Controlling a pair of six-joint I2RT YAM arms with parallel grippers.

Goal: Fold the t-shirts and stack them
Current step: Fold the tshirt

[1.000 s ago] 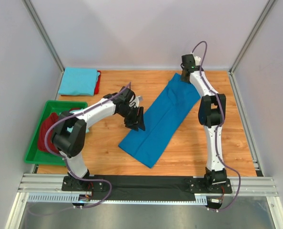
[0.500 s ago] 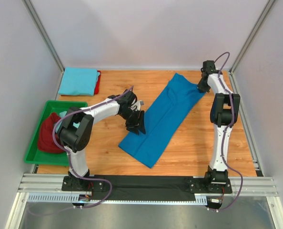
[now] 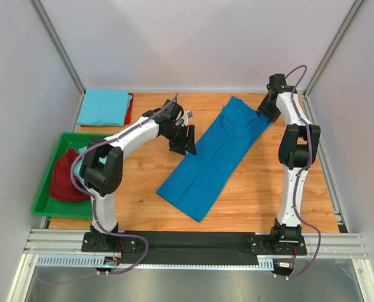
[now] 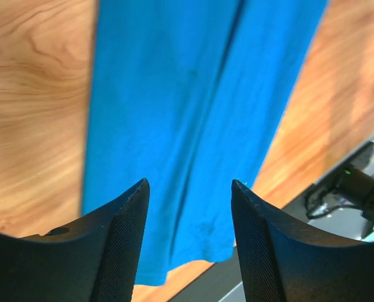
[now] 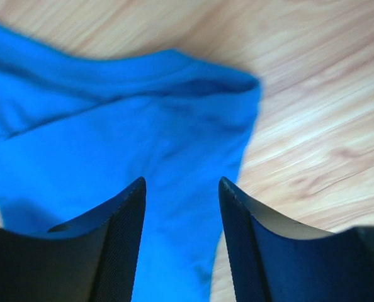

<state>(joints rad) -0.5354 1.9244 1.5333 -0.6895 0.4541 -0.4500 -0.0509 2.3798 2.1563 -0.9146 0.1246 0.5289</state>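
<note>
A royal blue t-shirt (image 3: 213, 157), folded into a long strip, lies diagonally across the middle of the table. It also shows in the left wrist view (image 4: 187, 113) and the right wrist view (image 5: 111, 132). My left gripper (image 3: 188, 141) is open and empty, just above the strip's left edge near its middle. My right gripper (image 3: 264, 112) is open and empty over the strip's far right corner. A sky blue folded t-shirt (image 3: 104, 106) lies on a red one (image 3: 130, 108) at the back left. A maroon t-shirt (image 3: 66, 176) sits in the green tray (image 3: 45, 202).
Grey walls enclose the table on three sides. The black mounting rail (image 3: 193, 242) runs along the near edge. Bare wood lies left of the blue strip and in the near right corner.
My left gripper has moved away from me along the strip's left edge. My right gripper has swung right, from the strip's far end to its far right corner.
</note>
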